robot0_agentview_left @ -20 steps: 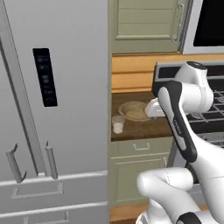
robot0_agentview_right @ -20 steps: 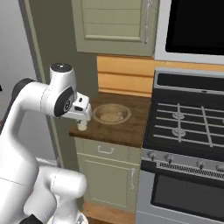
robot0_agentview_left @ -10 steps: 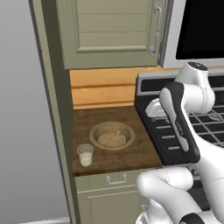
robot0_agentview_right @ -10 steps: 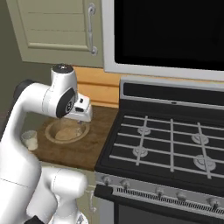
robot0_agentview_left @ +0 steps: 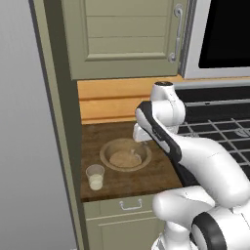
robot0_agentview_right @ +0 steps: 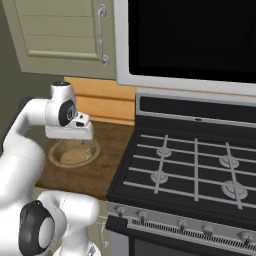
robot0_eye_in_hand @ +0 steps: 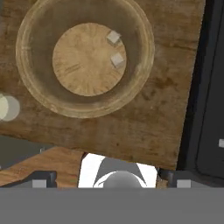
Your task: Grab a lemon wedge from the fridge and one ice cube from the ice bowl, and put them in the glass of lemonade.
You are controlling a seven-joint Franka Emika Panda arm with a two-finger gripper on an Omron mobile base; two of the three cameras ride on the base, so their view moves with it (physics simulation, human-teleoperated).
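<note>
The gripper (robot0_eye_in_hand: 107,177), jaws spread wide and empty, hangs above the bench (robot0_eye_in_hand: 131,127). The ice bowl (robot0_eye_in_hand: 85,57), holding two ice cubes (robot0_eye_in_hand: 114,48), lies at twelve o'clock; the glass of lemonade (robot0_eye_in_hand: 8,107) at nine.

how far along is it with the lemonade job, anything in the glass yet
Nothing looks done: the glass of lemonade shows only pale liquid, no wedge or cube that I can make out. In hand: the tool is open and empty above the ice bowl, where two ice cubes lie. Left: pick a cube, fetch the lemon wedge.
</note>
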